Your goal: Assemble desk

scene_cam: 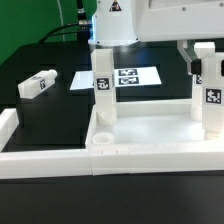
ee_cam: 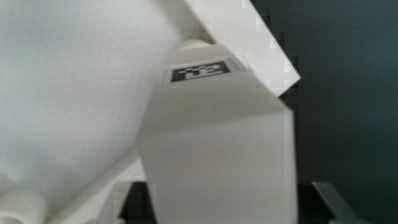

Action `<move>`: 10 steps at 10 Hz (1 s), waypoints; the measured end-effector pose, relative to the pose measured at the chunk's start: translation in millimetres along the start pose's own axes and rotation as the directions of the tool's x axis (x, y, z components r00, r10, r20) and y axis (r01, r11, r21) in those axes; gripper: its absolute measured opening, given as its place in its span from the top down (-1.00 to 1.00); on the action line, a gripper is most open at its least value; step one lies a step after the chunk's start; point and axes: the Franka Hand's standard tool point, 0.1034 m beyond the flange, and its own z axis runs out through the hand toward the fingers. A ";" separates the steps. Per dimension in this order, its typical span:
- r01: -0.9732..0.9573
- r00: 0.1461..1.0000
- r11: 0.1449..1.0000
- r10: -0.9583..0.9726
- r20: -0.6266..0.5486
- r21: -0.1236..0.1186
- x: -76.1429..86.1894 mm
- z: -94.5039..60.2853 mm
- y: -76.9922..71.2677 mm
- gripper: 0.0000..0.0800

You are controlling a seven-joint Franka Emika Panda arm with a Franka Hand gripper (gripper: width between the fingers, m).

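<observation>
White plastic made up most of what sat on the black table (scene_cam: 30,60). A large white rectangular tray-like desk top (scene_cam: 150,128) with a raised rim lay toward four o'clock in the exterior view. A small white block-shaped first leg (scene_cam: 102,85) with a black-and-white tag stood upright at the tray's far corner, toward ten o'clock. A matching second leg (scene_cam: 211,100) (ee_cam: 214,130) stood upright on the tray at three o'clock, its tag facing the camera. Whether it sat in a socket could not be told.

The two-finger gripper (scene_cam: 205,62) (ee_cam: 228,200) reached down over this second leg. In the wrist view its dark fingers (ee_cam: 130,200) flanked the block closely on both sides, partly closed. Whether they actually pressed on it could not be told.

A third leg (scene_cam: 38,83) lay flat on the table at nine o'clock, well apart from the tray. The marker board (scene_cam: 128,77) lay at twelve o'clock beyond the tray. A long white border rail (scene_cam: 45,160) ran at seven o'clock.
</observation>
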 end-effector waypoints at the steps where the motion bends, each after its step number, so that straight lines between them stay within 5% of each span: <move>1: -0.104 0.995 0.995 0.104 0.003 -0.005 -0.4 0.5 0.8 0.27; 4: -0.554 0.832 0.832 0.554 0.026 -0.024 -2.5 1.3 5.3 0.27; 6: -0.786 0.617 0.619 0.783 0.080 0.010 -10.9 1.5 6.3 0.27; 8: -0.807 0.589 0.590 0.803 0.094 0.011 -7.8 1.6 10.7 0.27; 9: -0.804 0.593 0.595 0.800 0.093 0.011 -8.8 2.1 10.0 0.01; 10: -0.793 0.607 0.609 0.789 0.093 0.012 -8.7 2.4 10.2 0.01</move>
